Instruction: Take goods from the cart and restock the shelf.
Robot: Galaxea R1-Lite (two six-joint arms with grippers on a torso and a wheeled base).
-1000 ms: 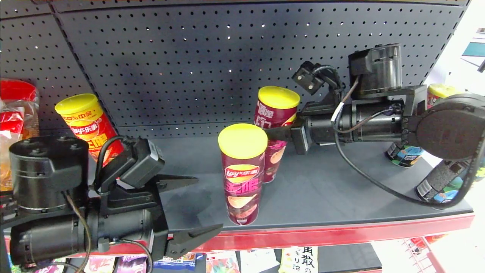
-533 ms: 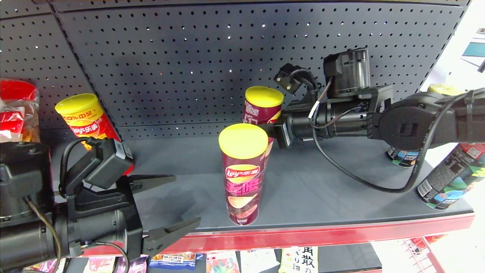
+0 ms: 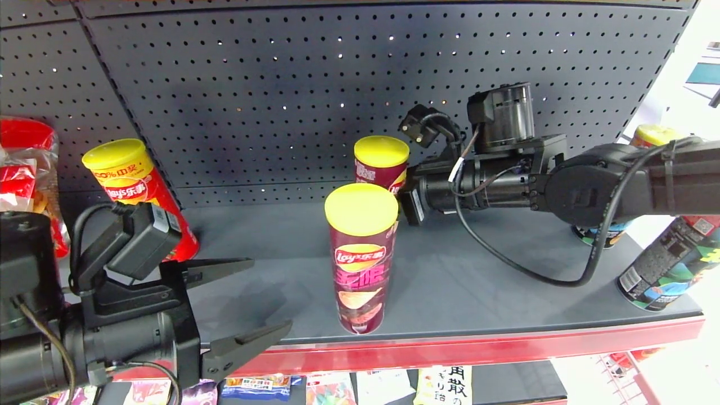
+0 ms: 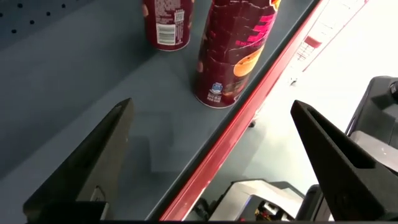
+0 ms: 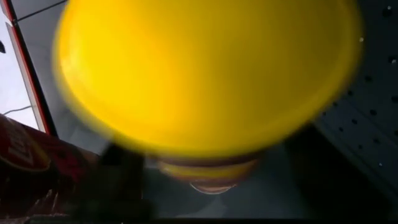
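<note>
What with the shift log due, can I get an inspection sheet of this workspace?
Surface: grey shelf board, red front edge, pegboard behind.
Job's things: front maroon can upright near the front edge; rear maroon can upright behind it; red can tilted at the left.
Clutter: snack bags far left; dark printed can leaning at the right end.
Grippers: left gripper open, empty, before the shelf's left part; right gripper opening at the rear maroon can.
Cables: black cable loops from the right wrist over the shelf; another arcs at the left wrist.
Surroundings: packets on the shelf below.
</note>
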